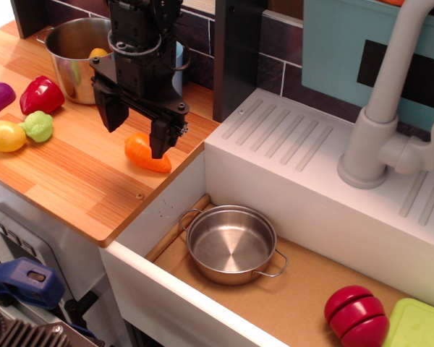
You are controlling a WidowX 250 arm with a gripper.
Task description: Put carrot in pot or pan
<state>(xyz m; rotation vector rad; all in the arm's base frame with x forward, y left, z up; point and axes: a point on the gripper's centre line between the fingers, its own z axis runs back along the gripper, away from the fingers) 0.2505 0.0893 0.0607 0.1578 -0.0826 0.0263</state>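
**A:** Looking at the only view, observation.image: the gripper (136, 131) hangs from the black arm over the wooden surface (72, 184); its jaws stand wide apart with nothing between them; the carrot (145, 153) lies on its side on the wood, just below and slightly right of the gap, its tip pointing toward the counter's edge.

**B:** So nothing is held; where does the carrot have to go?

**A:** Into the pan (231, 243); it sits upright and empty in the sunken sink basin (304, 296), lower than the wood and well apart from the carrot, its two wire handles out to either side; I judge it was set there so the drop is a short carry over the edge and down.

**B:** And the arm's pose?

**A:** Wrist pointing nearly straight down, one finger left of the carrot's thick end, the other in front of it and partly hiding it; whether that finger touches the carrot I cannot tell; the stance reads to me as lined up for a top-down pinch across the carrot's width, though the grasp is not yet made.

**B:** Anything nearby to trip on?

**A:** A taller steel pot (76, 54) stands behind the arm; a red pepper (40, 94), a green toy (36, 126) and a yellow lemon (5, 135) lie to the left, apart from the carrot; a grey faucet (390, 108) rises beyond the basin; a red toy (356, 314) rests in the basin's near corner; the smooth cone could slip from a pinch, I would guess.
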